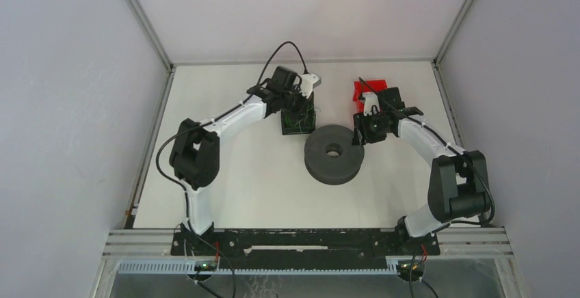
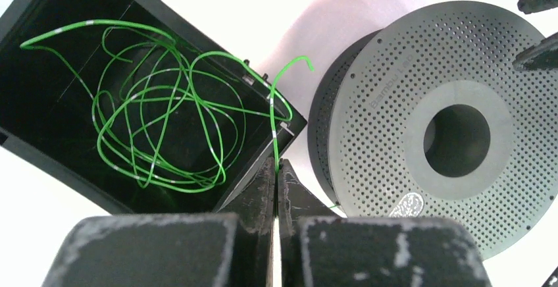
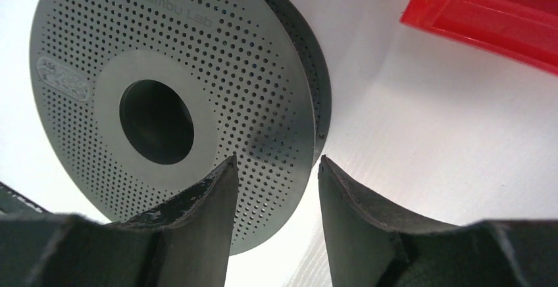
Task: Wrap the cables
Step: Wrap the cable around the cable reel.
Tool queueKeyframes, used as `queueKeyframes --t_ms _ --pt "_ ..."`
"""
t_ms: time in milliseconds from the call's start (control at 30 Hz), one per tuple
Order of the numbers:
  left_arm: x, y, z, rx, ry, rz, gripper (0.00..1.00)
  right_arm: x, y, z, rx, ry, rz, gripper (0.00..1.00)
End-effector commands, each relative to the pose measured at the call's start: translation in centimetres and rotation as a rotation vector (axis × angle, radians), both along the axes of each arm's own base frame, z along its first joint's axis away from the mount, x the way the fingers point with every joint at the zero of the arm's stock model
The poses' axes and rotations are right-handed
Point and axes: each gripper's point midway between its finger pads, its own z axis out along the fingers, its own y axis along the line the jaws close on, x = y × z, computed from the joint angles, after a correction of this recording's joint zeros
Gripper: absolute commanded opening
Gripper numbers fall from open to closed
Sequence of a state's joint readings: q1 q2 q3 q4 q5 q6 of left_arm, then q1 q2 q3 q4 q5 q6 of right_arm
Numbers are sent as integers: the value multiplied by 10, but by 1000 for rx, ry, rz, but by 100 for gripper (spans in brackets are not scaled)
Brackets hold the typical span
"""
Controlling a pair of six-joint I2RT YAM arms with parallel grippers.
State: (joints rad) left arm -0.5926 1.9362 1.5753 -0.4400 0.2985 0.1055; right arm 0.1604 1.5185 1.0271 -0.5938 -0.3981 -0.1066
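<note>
Your left end effector (image 2: 277, 176), lower centre, pinches the green cable (image 2: 274, 145); right end effector (image 3: 276, 162) spread at spool (image 3: 197, 70). Wrapping looks under way: cable already runs to spool.

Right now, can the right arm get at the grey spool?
Probably yes: the right gripper stands open at the rim of the spool with nothing between them, and the red bin lies off to one side.

a robotics lab cell: bare white walls (image 1: 68, 106) enclosing a table (image 1: 260, 188) with aluminium rail (image 1: 479, 243)
</note>
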Motion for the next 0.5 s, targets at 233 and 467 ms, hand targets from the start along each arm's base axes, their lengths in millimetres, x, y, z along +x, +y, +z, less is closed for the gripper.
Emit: queueKeyframes --t_ms 233,467 --pt "12 -46 21 14 -76 -100 0 15 6 -1 -110 -77 14 58" --pt "27 -66 13 21 -67 -74 0 15 14 -3 -88 -91 84 57"
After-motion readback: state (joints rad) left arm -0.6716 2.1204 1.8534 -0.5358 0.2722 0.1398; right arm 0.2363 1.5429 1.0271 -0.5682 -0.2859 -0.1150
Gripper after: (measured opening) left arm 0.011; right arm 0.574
